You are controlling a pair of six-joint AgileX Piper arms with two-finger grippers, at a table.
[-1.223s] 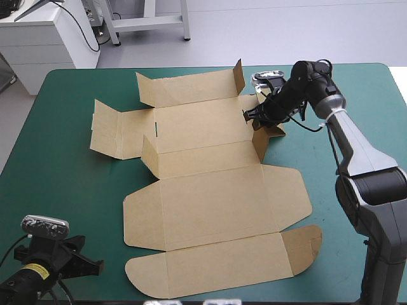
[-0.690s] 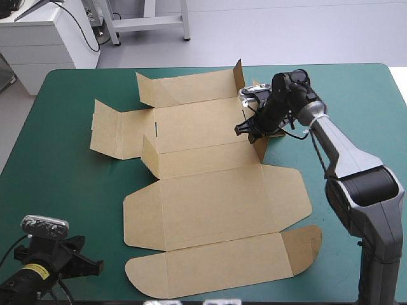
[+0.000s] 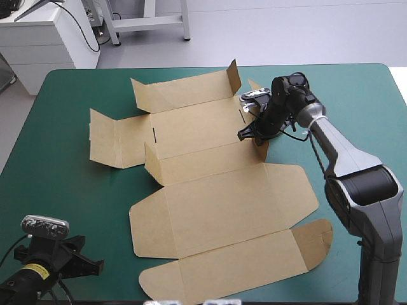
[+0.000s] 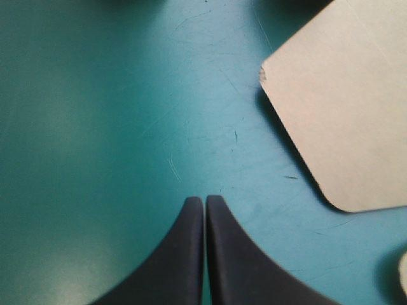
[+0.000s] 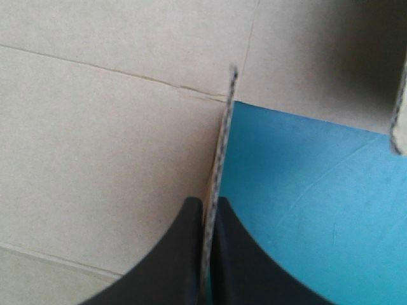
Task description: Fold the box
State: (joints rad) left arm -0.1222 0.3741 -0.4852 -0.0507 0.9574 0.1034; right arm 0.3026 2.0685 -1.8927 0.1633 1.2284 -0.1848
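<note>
The brown box (image 3: 216, 197) lies as a cut sheet across the middle of the table, its far flap (image 3: 184, 89) tilted up. My right gripper (image 3: 250, 133) is at the sheet's right side, shut on a small side flap that it holds upright. In the right wrist view the flap's thin edge (image 5: 222, 146) runs up from between the fingers of the right gripper (image 5: 208, 204), with flat board (image 5: 108, 127) beside it. My left gripper (image 3: 92, 267) hovers near the table's front left corner, apart from the box. Its own view shows the left gripper (image 4: 204, 200) shut and a rounded box corner (image 4: 343, 108) ahead.
Bare teal-green cover (image 3: 57, 190) shows between the box and the table's left edge. More cover (image 3: 362, 95) shows beyond the right arm. The sheet's near flap (image 3: 235, 270) reaches close to the table's front edge.
My right gripper has moved down and slightly toward the front and shut on the side flap. The whole sheet has turned a little, its near flaps sliding right. The left arm has not moved.
</note>
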